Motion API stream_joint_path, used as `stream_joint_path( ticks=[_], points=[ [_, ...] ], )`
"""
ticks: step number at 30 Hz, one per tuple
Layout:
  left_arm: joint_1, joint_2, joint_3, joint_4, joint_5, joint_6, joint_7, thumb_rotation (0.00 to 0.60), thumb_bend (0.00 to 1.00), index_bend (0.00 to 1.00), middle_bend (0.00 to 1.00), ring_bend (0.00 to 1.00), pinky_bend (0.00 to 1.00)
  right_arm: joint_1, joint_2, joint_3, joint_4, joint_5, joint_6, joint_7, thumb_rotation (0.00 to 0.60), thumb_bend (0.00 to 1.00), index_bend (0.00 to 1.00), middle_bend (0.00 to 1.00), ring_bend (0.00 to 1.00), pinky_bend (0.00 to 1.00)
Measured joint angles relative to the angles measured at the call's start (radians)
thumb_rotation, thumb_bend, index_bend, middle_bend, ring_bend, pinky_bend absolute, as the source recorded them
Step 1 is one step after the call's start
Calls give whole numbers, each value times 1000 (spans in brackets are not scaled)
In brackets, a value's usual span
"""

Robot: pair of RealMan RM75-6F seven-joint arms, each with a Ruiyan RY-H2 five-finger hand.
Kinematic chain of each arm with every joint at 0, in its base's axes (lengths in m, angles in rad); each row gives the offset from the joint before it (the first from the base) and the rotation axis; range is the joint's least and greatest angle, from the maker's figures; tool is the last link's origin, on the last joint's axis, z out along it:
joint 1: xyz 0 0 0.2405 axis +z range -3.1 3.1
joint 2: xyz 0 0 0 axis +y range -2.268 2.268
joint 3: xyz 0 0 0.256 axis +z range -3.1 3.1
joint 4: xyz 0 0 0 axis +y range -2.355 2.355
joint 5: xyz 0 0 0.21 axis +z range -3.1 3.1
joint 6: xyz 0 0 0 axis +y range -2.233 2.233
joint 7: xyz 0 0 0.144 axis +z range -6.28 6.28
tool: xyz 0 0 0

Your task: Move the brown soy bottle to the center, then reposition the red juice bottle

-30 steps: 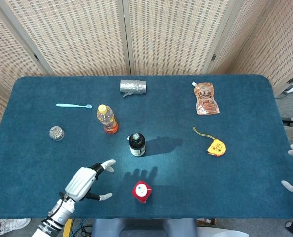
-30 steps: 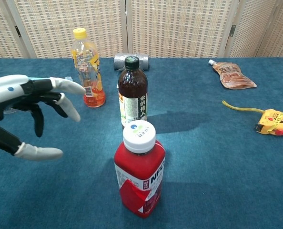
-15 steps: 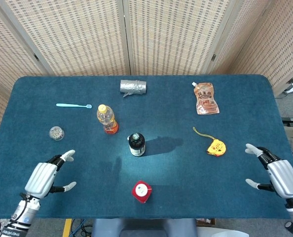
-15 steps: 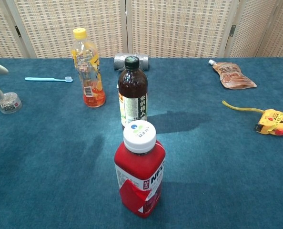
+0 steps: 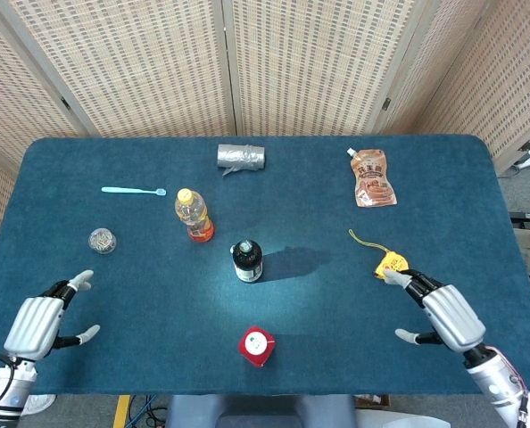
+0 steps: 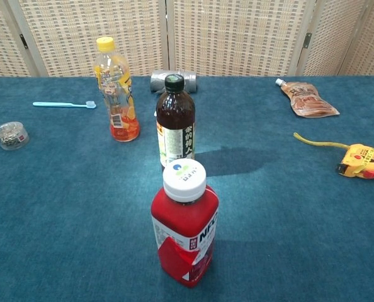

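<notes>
Head view: the dark brown glass-look soy bottle with the black cap (image 5: 246,259) is standing upright around the middle of the blue felt-covered table (image 5: 86,169). The squat red juice bottle with the white cap (image 5: 256,345) is sitting near the front edge, just in front of it and apart from it. The left hand (image 5: 38,324) is hovering over the front left corner with fingers spread and nothing in it. The right hand (image 5: 443,313) is hanging at the front right, also spread and empty, one fingertip showing just beside the yellow tape measure (image 5: 390,265); can't tell if it's touching. Further back a yellow-capped clear drink bottle (image 5: 194,215), a thin light-blue toothbrush (image 5: 133,190), a grey foil roll (image 5: 241,158) and a brown sauce pouch (image 5: 371,178) are lying around.

Chest view: neither hand is showing. The red juice bottle (image 6: 184,226) is standing closest, the brown soy bottle (image 6: 175,123) right behind it, both upright, a small gap between them. A small round clear container (image 6: 9,134) is sitting off to the left.
</notes>
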Motion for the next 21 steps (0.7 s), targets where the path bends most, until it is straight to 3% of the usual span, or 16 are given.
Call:
stream_joint_path(
  ticks=[10, 21],
  points=[
    [37, -11, -15, 85, -4, 15, -49, 600, 140, 153, 306, 247, 457, 106, -56, -28, -41, -57, -97, 20, 600, 0, 148, 249, 177, 427],
    [50, -14, -37, 115, -12, 4, -71, 600, 140, 153, 306, 247, 457, 188, -154, -46, -15, -108, -114, 102, 600, 0, 148, 205, 173, 367]
  ],
)
